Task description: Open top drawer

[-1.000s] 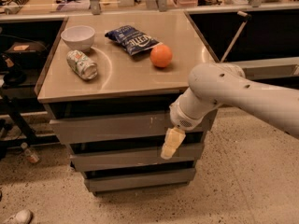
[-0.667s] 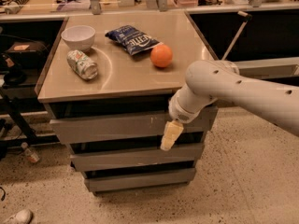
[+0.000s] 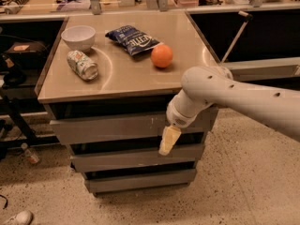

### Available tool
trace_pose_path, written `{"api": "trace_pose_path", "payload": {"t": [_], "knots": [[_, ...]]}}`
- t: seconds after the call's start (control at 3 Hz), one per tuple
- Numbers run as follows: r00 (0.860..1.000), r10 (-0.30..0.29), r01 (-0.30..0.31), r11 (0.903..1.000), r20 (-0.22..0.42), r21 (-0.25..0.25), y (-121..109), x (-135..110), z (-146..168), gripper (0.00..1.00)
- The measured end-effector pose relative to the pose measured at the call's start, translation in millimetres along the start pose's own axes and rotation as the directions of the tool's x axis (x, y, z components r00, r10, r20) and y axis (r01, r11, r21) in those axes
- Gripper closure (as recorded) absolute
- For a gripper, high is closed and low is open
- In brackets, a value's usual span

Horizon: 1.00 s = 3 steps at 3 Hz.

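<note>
While the white arm [image 3: 234, 95] reached in from the right, the gripper [image 3: 169, 139] hung down just in front of the top drawer [image 3: 108, 129], a bit right of its middle. Its tip came down over the gap below. I could not tell if the gripper was apart or together.

The top drawer sat right under the table [image 3: 140, 76] top, with two narrower drawers [image 3: 136, 158] below it. It was long, flat grey metal with no handle. It had small pale scratches near the gripper.

The gripper was pale yellow and shaped like a wedge. The arm was smooth and round.

Since a second before, the arm had slid a little to the left. The top drawer had not moved.
</note>
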<state>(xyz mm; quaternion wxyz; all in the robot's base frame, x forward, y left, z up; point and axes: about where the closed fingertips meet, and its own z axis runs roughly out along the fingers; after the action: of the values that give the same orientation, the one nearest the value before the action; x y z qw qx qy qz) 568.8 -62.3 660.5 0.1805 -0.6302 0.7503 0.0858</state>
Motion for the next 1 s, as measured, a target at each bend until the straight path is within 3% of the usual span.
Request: {"api": "trace_pose_path", "payload": {"t": [0.67, 1.0], "knots": [[1.0, 0.0, -0.002, 0.9978, -0.029, -0.066, 18.7, 3.2, 16.4, 0.0], [1.0, 0.0, -0.002, 0.9978, -0.029, -0.066, 18.5, 2.1, 13.6, 0.0]]}}
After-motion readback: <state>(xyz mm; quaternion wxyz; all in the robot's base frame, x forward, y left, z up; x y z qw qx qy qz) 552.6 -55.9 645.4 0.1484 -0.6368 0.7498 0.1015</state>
